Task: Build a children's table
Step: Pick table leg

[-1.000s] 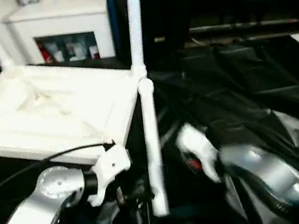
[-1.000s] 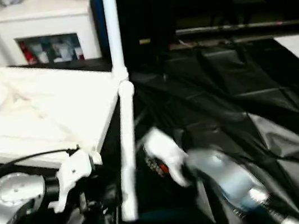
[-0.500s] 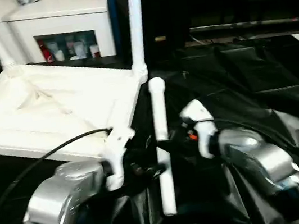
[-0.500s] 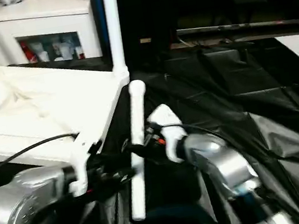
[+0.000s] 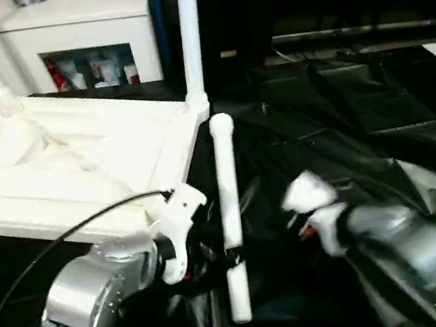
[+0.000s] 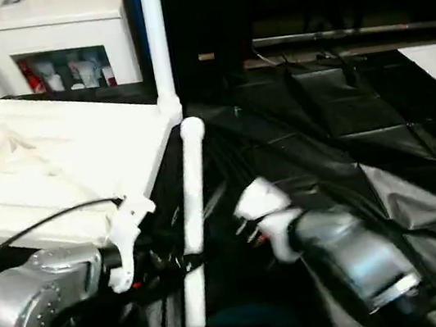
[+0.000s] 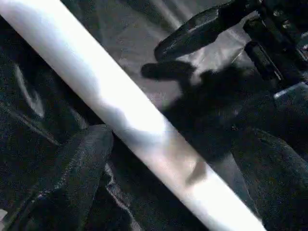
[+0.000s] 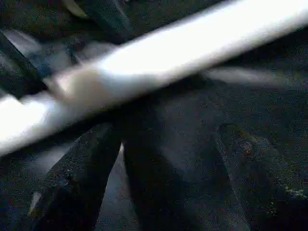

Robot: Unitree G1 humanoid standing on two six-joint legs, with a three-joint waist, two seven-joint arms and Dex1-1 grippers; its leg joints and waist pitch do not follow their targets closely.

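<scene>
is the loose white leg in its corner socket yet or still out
Out. The loose white tubular leg lies on the black plastic sheet beside the upturned white plastic tabletop, its flared end near the corner where an upright white leg stands.

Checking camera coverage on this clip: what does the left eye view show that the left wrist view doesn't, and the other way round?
Left eye view: the upturned tabletop, two upright legs in its far corner sockets, and the cabinet behind. Left wrist view: the left hand close up, its black fingers wide apart on either side of the tube. Both: the loose white leg over the black sheeting.
</scene>
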